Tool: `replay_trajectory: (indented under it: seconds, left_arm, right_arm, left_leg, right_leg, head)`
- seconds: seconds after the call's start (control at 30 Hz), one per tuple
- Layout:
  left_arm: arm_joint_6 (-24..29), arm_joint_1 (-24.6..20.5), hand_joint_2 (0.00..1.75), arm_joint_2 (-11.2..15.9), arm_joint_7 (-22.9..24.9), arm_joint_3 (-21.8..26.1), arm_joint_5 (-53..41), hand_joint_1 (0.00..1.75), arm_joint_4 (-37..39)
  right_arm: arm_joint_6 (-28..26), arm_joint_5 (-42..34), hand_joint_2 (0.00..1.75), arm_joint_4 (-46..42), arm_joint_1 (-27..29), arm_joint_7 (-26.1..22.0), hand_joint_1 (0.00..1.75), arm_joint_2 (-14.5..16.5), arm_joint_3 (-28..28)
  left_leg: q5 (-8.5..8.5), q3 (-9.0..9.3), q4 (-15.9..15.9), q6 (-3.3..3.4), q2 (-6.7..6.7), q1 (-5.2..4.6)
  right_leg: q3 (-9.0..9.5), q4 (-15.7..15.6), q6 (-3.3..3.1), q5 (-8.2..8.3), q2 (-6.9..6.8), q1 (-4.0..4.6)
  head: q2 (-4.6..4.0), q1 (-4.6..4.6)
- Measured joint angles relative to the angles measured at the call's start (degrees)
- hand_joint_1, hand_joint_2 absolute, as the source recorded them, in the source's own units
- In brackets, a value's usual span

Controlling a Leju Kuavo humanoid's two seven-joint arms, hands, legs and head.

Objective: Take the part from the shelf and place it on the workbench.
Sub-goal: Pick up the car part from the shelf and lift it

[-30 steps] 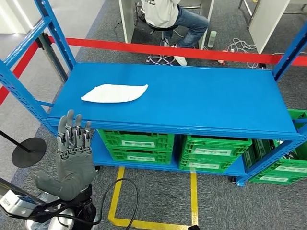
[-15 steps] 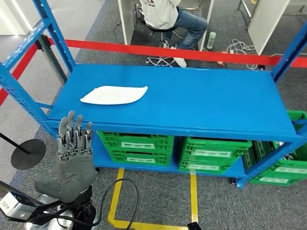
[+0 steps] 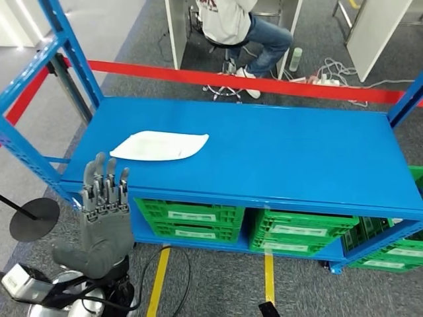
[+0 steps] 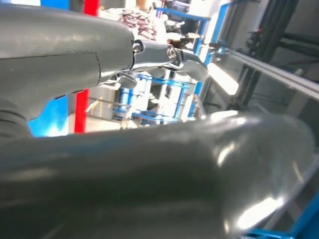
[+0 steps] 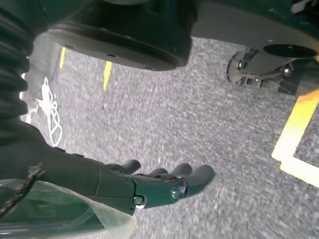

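Camera viewpoint has shifted since the earlier pictures: the whole scene sits lower in the head view, which indicates the robot moved, not the objects. Relative to the shelf, the left hand (image 3: 103, 221) holds much the same raised pose as before.

Left hand: open, fingers extended upward and slightly apart, holding nothing, positioned in front of the shelf's (image 3: 299, 152) front edge near its left end.

Right hand (image 5: 161, 186): seen in the right wrist view hanging above grey carpet, fingers loosely extended, holding nothing.

Part (image 3: 158, 145): a flat, pale, elongated piece lying on the blue upper deck of the shelf, toward its left half. Its long axis runs roughly parallel to the shelf's front edge, tapering toward the right end.

Governing relation: the part lies ahead of and somewhat to the right of the left hand, beyond the front edge. The left hand is judged the nearer by a clear margin. A forward reach over the edge appears necessary, with the grasp probably taken across the part's short width.

Green crates (image 3: 192, 214) occupy the lower deck. A seated person (image 3: 234, 23) is beyond the red barrier tape (image 3: 199, 74).
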Motion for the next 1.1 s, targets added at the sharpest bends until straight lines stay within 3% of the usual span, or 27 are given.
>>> replay_trajectory:
  seconds: [0.07, 0.1, 0.23, 0.27, 0.3, 0.37, 0.43, 0.53, 0.6, 0.7, 0.77, 0.8, 0.83, 0.87, 0.93, 1.0, 1.07, 1.1]
  left_arm:
    - [0.02, -0.09, 0.0, -0.04, -0.01, 0.01, -0.11, 0.0, 0.01]
    - [0.04, -0.14, 0.0, -0.04, -0.03, 0.02, -0.15, 0.0, 0.01]
    - [0.27, -0.06, 0.0, 0.02, -0.07, 0.03, -0.18, 0.0, 0.03]
    - [0.29, -0.04, 0.0, 0.04, -0.07, 0.04, -0.19, 0.0, 0.04]
    - [0.3, -0.05, 0.0, 0.04, -0.07, 0.03, -0.19, 0.0, 0.04]
    - [0.33, -0.06, 0.0, 0.04, -0.06, 0.03, -0.19, 0.0, 0.05]
    - [0.41, -0.07, 0.0, 0.05, -0.03, 0.03, -0.2, 0.0, 0.08]
    - [0.47, 0.02, 0.0, 0.0, 0.04, 0.03, -0.2, 0.0, 0.11]
    - [0.46, 0.01, 0.0, -0.07, 0.06, -0.01, -0.19, 0.0, 0.11]
    - [0.47, 0.01, 0.0, -0.12, 0.08, -0.07, -0.19, 0.0, 0.13]
    - [0.53, 0.04, 0.0, -0.11, 0.08, -0.08, -0.18, 0.0, 0.19]
    - [0.59, 0.04, 0.0, -0.11, 0.08, -0.08, -0.18, 0.0, 0.22]
    - [0.66, 0.04, 0.0, -0.11, 0.08, -0.09, -0.17, 0.0, 0.24]
    - [0.72, 0.04, 0.0, -0.11, 0.08, -0.09, -0.17, 0.0, 0.25]
    - [0.86, 0.03, 0.0, -0.11, 0.08, -0.07, -0.17, 0.0, 0.25]
    - [0.96, 0.02, 0.0, -0.11, 0.08, -0.04, -0.17, 0.0, 0.25]
    - [0.96, 0.02, 0.0, -0.11, 0.09, -0.04, -0.17, 0.0, 0.25]
    - [0.97, 0.04, 0.0, -0.1, 0.1, -0.04, -0.18, 0.0, 0.25]
  right_arm:
    - [-0.04, 0.12, 1.75, 0.0, -0.03, -0.15, 0.0, 0.08, 0.01]
    - [-0.05, 0.18, 1.75, 0.01, 0.02, -0.18, 0.0, 0.13, 0.01]
    - [-0.04, 0.25, 1.75, 0.01, 0.2, -0.07, 0.0, 0.16, 0.01]
    - [-0.04, 0.25, 1.75, 0.01, 0.22, 0.02, 0.0, 0.16, 0.01]
    - [-0.04, 0.25, 1.75, 0.01, 0.25, 0.1, 0.0, 0.16, 0.01]
    - [-0.06, 0.24, 1.75, 0.01, 0.33, 0.27, 0.0, 0.17, 0.01]
    - [-0.09, 0.23, 1.75, 0.02, 0.37, 0.4, 0.0, 0.19, 0.01]
    - [-0.08, 0.18, 1.75, 0.03, 0.36, 0.46, 0.0, 0.18, 0.01]
    - [-0.04, 0.08, 1.75, 0.03, 0.39, 0.38, 0.0, 0.17, 0.01]
    - [-0.07, -0.34, 1.75, 0.01, 0.17, -0.15, 0.0, 0.15, -0.02]
    - [-0.16, -0.61, 1.75, -0.01, -0.02, -0.42, 0.0, 0.12, -0.04]
    - [-0.24, -0.64, 1.75, -0.02, 0.0, -0.42, 0.0, 0.09, -0.05]
    - [-0.33, -0.59, 1.75, -0.02, 0.12, -0.31, 0.0, 0.03, -0.05]
    - [-0.41, -0.42, 1.75, -0.02, 0.32, -0.14, 0.0, -0.03, -0.05]
    - [-0.42, 0.09, 1.75, 0.03, 0.67, 0.11, 0.0, -0.07, -0.04]
    - [-0.37, 0.41, 1.75, 0.07, 0.77, 0.14, 0.0, -0.03, -0.03]
    - [-0.37, 0.44, 1.75, 0.07, 0.76, 0.13, 0.0, -0.03, -0.03]
    - [-0.37, 0.48, 1.75, 0.07, 0.76, 0.09, 0.0, -0.04, -0.04]
  left_leg:
    - [0.03, -0.63, 1.45, -0.51, -0.01, 0.02]
    - [0.01, -1.8, 3.42, -0.82, -0.05, 0.05]
    - [-4.13, -10.75, 15.93, -2.12, -0.08, 0.68]
    - [-4.07, -12.01, 16.75, -2.28, -0.08, 0.81]
    - [-2.54, -12.34, 15.6, -2.36, -0.07, 0.92]
    - [3.07, -10.84, 9.17, -2.28, -0.07, 1.03]
    - [5.73, -9.55, 3.79, -1.81, 0.02, 0.76]
    - [6.06, -9.47, 2.32, -0.5, -0.01, 0.45]
    - [6.5, -9.29, 1.92, 0.28, 0.05, 0.62]
    - [6.66, -9.26, 1.66, 0.95, 0.3, 0.58]
    - [6.62, -9.29, 1.68, 1.09, 0.37, 0.38]
    - [6.59, -9.26, 1.7, 1.16, 0.34, 0.34]
    - [6.55, -9.21, 1.75, 1.19, 0.28, 0.33]
    - [6.46, -9.18, 1.88, 1.16, 0.19, 0.3]
    - [6.19, -9.41, 2.5, 1.02, -0.04, -0.04]
    - [6.0, -9.7, 3.01, 0.94, -0.18, -0.38]
    - [5.95, -9.74, 3.1, 0.98, -0.19, -0.39]
    - [6.05, -9.77, 3.04, 1.02, -0.17, -0.42]
  right_leg:
    - [0.85, -0.34, -0.47, -0.04, 0.04, -0.29]
    - [1.35, -0.64, -0.64, -0.19, 0.0, -0.5]
    - [2.59, -1.01, -1.28, -1.22, -0.01, -0.71]
    - [2.87, -1.01, -1.29, -1.45, 0.08, -0.72]
    - [3.24, -1.0, -1.24, -1.69, 0.19, -0.75]
    - [3.97, -1.02, -1.0, -2.14, 0.33, -0.82]
    - [4.22, -0.97, -0.46, -2.41, 0.32, -0.77]
    - [4.12, -1.01, 0.66, -2.67, 0.12, -0.69]
    - [3.55, 0.27, 1.25, -3.92, 0.1, -0.74]
    - [-0.37, 9.34, 1.57, -8.98, 0.12, -0.72]
    - [-2.13, 14.05, 1.61, -10.4, 0.11, -0.69]
    - [-1.6, 13.47, 1.63, -9.56, 0.11, -0.72]
    - [-0.04, 10.73, 1.8, -7.85, 0.11, -0.8]
    - [2.0, 6.83, 2.17, -6.1, 0.12, -0.99]
    - [5.38, 0.24, 3.29, -4.56, 0.22, -1.29]
    - [6.4, -1.7, 3.79, -4.91, 0.34, -1.36]
    - [6.56, -1.71, 3.54, -4.85, 0.37, -1.4]
    - [6.54, -1.52, 3.09, -4.83, 0.35, -1.38]
  head:
    - [0.01, -0.08]
    - [0.01, -0.27]
    - [0.0, -0.63]
    - [0.0, -0.65]
    - [0.0, -0.64]
    - [0.0, -0.63]
    - [0.0, -0.67]
    - [0.0, -0.73]
    - [0.0, -0.58]
    - [0.0, -0.2]
    - [0.0, -0.2]
    - [0.0, -0.19]
    - [0.0, -0.21]
    - [0.0, -0.19]
    - [0.0, 0.01]
    - [0.0, 0.21]
    - [0.0, 0.18]
    - [0.0, 0.11]
